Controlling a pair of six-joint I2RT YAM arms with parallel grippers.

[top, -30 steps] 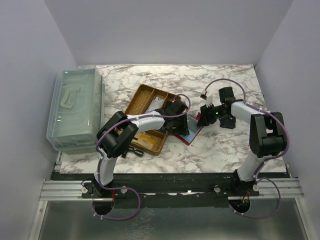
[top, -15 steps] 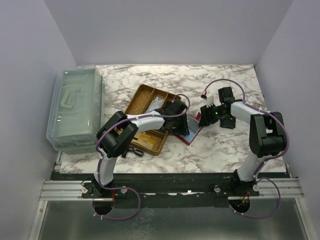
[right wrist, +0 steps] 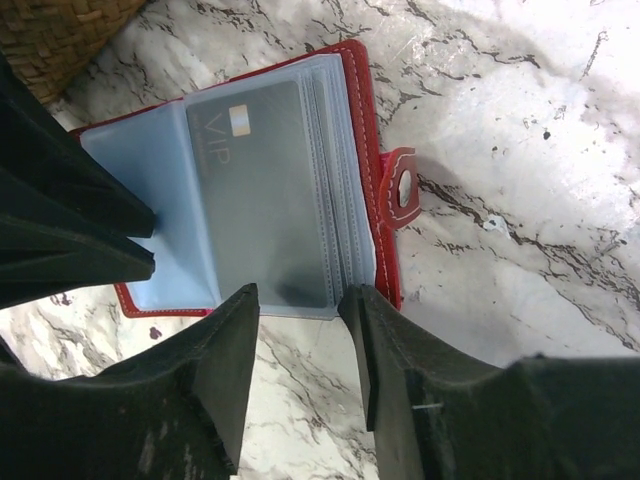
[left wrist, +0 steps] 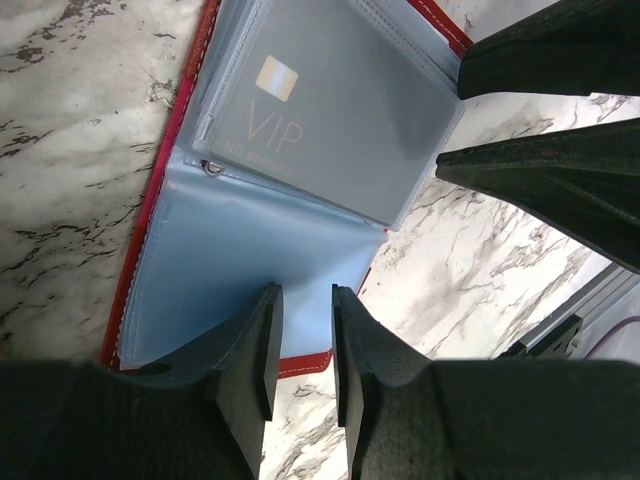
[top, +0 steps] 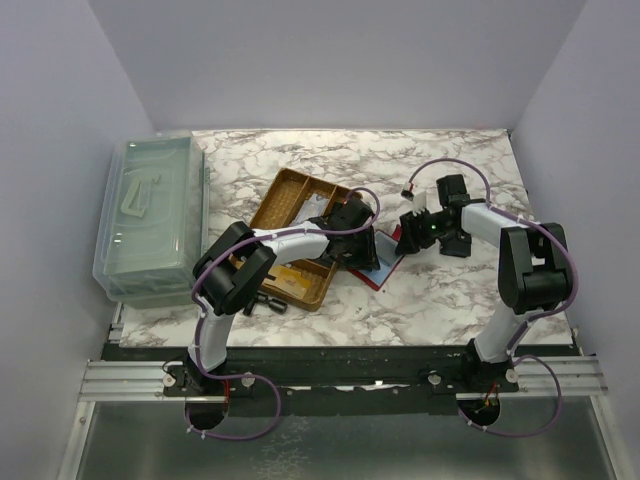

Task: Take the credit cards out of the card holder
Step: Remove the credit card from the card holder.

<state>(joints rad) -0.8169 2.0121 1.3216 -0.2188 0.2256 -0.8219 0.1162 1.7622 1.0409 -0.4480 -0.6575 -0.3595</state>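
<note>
The red card holder [top: 388,256] lies open on the marble table between my two grippers. Its clear sleeves hold a grey credit card [right wrist: 260,190] marked VIP, which also shows in the left wrist view [left wrist: 330,120]. My left gripper [left wrist: 303,290] hovers over the holder's pale blue left page [left wrist: 230,270], open by a narrow gap with nothing between the fingers. My right gripper [right wrist: 300,292] stands open just past the sleeves' free edge [right wrist: 300,305], gripping nothing. The holder's red snap tab [right wrist: 402,190] sticks out to the right. Both grippers sit close together in the top view: left [top: 362,250], right [top: 408,238].
A woven basket [top: 272,195] with small items sits just left of the holder, under my left arm. A clear lidded plastic box [top: 150,215] stands at the table's left edge. A small black object [top: 268,300] lies in front of the basket.
My right gripper's jaws have spread wider. Both arms and the card holder stay almost where they were.
</note>
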